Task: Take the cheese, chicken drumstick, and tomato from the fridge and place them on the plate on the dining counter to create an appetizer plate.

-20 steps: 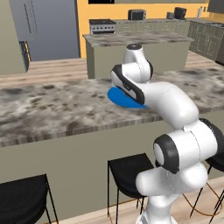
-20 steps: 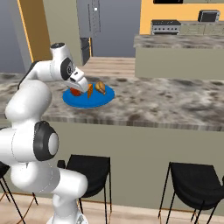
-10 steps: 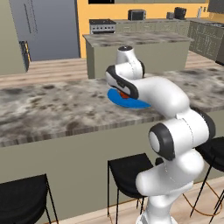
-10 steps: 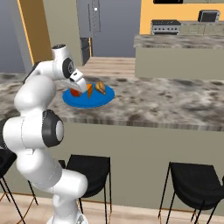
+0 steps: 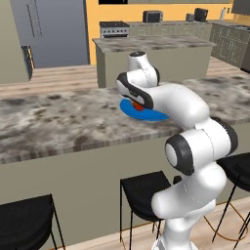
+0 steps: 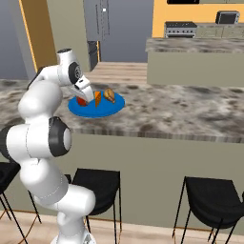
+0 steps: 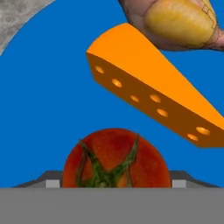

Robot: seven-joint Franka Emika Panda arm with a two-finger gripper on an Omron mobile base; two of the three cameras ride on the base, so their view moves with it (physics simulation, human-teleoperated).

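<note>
Right base view: we see the blue plate [image 6: 102,109] on the marbled dining counter [image 6: 181,112], black stools [image 6: 97,183] below, carrying tomato [image 6: 82,101], cheese [image 6: 98,98] and chicken drumstick [image 6: 110,95]. Our fingers [image 7: 52,181] stand apart, flanking the tomato on the plate.

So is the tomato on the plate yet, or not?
On it. The hand view shows the tomato against the blue plate, stem up, beside the cheese.
</note>
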